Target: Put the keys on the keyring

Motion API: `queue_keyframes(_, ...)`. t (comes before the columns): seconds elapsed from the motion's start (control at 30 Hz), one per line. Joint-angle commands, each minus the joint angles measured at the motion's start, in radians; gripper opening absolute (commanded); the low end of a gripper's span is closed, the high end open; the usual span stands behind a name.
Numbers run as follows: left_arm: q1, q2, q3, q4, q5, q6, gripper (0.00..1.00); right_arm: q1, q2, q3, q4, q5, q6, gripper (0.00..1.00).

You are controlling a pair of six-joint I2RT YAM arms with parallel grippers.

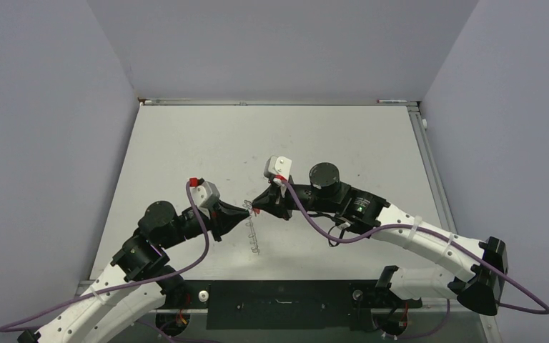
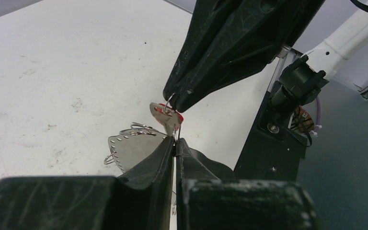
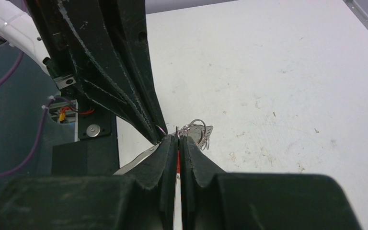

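1. The key (image 2: pixel 165 114) (red head, short silvery blade) sits at the very tip of the right fingers (image 3: pixel 166 160). They are pressed together on a thin wire loop from which it hangs, and in the right wrist view you can see red in the slit between them.
2. The left fingers (image 2: pixel 159 160) are closed tight on a thin silvery wire, which is part of the keyring (image 1: pixel 254 237). In the top view the rest of the ring runs from the fingertips toward the near edge of the bench (image 1: pixel 186 143).
3. The two sets of fingers meet tip to tip around the middle of the bench, a little nearer its near edge than its far edge. The key hangs just above the left tips, right at the wire (you cannot tell whether the blade is touching it or threaded onto it).
4. Just beside the left fingers there are small wire loops (image 2: pixel 141 128) and a flat silvery tab (image 2: pixel 129 151) pierced with a row of tiny holes. These hang in the air, well above the bench.
5. In each wrist view the other arm's black fingers fill the upper part of the picture and hide the bench behind them.
6. Purple cables (image 1: pixel 314 214) loop from both wrists. A black plate (image 1: pixel 279 304) lies along the near edge between the arm bases (scuffs and specks mark the pale bench top). Grey walls (image 1: pixel 43 143) close in the other three sides.
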Motion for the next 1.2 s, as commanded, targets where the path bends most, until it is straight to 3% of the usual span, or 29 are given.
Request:
queue_keyframes(0.0,0.007,0.003,0.016,0.079,0.027,-0.012,0.00,-0.017,0.007,0.016,0.081,-0.061,0.016,0.05)
queue_keyframes(0.37,0.014,0.003,0.017,0.074,0.020,-0.008,0.00,-0.032,-0.029,-0.007,0.065,-0.169,0.007,0.05)
queue_keyframes(1.17,0.029,0.007,0.014,0.089,0.048,-0.023,0.00,-0.064,0.012,-0.026,0.104,-0.187,0.092,0.05)
